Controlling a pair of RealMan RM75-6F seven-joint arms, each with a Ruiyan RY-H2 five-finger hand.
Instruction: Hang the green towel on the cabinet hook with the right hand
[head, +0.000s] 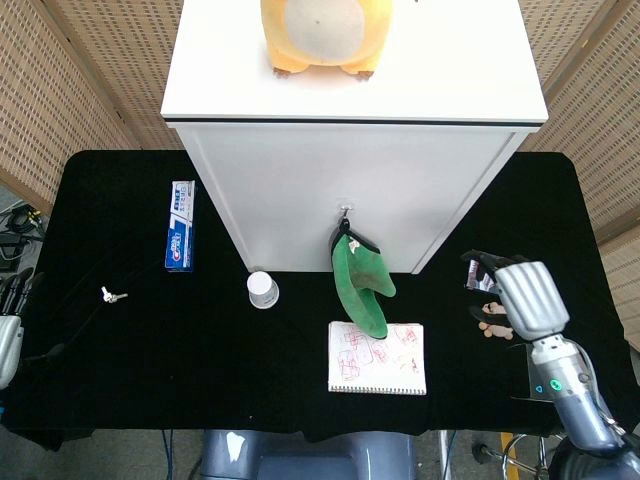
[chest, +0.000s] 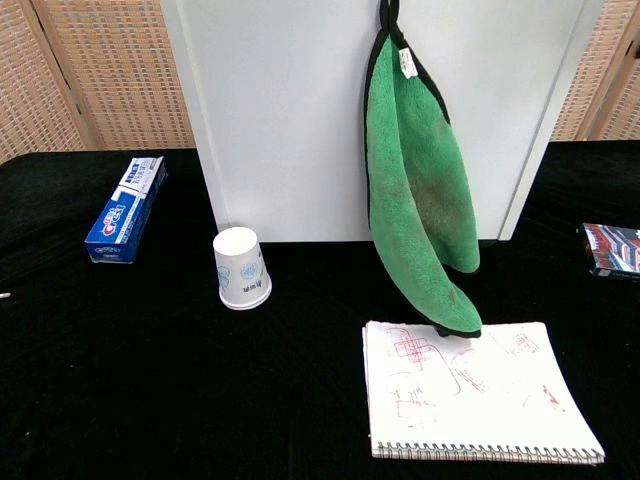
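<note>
The green towel (head: 360, 282) hangs by its black loop from the hook (head: 345, 212) on the white cabinet's (head: 300, 190) front. In the chest view the towel (chest: 415, 200) drapes down the cabinet face, and its lower tip touches the notebook's (chest: 480, 400) top edge. My right hand (head: 520, 297) hovers over the table's right side, well clear of the towel, with its fingers apart and nothing in them; the chest view does not show it. At the far left edge my left hand (head: 10, 325) shows only partly, fingers extended and holding nothing.
A toothpaste box (head: 180, 225), a paper cup (head: 262, 290) and keys (head: 112, 295) lie left of the towel. The notebook (head: 377, 357) lies below it. A small plush (head: 490, 322) sits beside my right hand. A red booklet (chest: 610, 250) lies at the right. A yellow toy (head: 320, 35) tops the cabinet.
</note>
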